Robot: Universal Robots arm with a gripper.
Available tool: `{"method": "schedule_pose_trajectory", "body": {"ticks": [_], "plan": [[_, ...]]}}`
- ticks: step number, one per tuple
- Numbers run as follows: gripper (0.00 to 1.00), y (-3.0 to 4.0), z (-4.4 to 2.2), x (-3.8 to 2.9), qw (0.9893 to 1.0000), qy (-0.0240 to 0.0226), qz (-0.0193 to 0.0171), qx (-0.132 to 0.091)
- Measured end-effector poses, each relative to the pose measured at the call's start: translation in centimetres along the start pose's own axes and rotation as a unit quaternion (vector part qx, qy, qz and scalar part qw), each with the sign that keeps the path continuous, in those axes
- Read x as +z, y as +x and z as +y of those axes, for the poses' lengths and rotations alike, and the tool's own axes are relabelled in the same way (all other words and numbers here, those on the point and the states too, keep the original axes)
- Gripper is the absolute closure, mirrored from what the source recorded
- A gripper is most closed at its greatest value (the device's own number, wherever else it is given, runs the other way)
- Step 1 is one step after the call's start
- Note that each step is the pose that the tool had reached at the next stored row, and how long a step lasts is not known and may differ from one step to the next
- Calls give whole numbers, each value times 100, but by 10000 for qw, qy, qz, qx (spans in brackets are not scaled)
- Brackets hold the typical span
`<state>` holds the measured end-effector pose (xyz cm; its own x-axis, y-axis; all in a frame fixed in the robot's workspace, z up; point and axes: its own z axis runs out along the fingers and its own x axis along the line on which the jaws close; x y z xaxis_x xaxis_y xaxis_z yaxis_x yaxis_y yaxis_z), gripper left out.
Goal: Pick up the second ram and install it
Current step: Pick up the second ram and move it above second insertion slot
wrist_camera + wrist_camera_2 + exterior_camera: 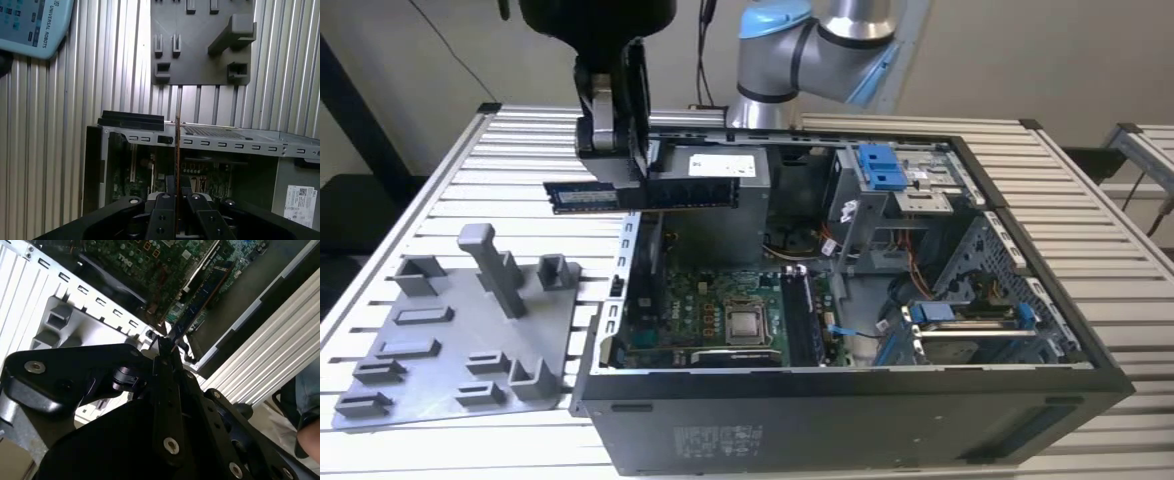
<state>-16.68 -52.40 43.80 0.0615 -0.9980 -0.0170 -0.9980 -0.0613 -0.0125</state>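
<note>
Over the desk point(440, 190), above the left side of the open computer case point(854, 425), my jaws are clenched on the second ram point(694, 192), held level. I judge this the carry step; seating needs its edge aligned over a motherboard slot point(803, 318).

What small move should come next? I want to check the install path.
Probably shift the second ram, held in the gripper, toward the exterior view's right, over the memory slots; it hangs above the case wall on that view's left.
</note>
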Motion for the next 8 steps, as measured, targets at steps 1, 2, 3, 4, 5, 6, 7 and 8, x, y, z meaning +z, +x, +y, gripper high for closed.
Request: {"method": "schedule_pose_trajectory", "body": {"ticks": [1, 2, 3, 4, 5, 6, 7, 8], "plan": [[86, 1, -15, 1, 10000, 0, 0, 0], [86, 2, -30, 1, 10000, 0, 0, 0], [86, 3, -45, 1, 10000, 0, 0, 0], [86, 4, -58, 2, 10000, 0, 0, 0], [86, 4, -72, 2, 10000, 0, 0, 0], [86, 5, -86, 3, 10000, 0, 1, 0], [86, 6, -99, 3, 10000, 0, 0, 0], [86, 7, -111, 4, 10000, 0, 0, 0]]}}
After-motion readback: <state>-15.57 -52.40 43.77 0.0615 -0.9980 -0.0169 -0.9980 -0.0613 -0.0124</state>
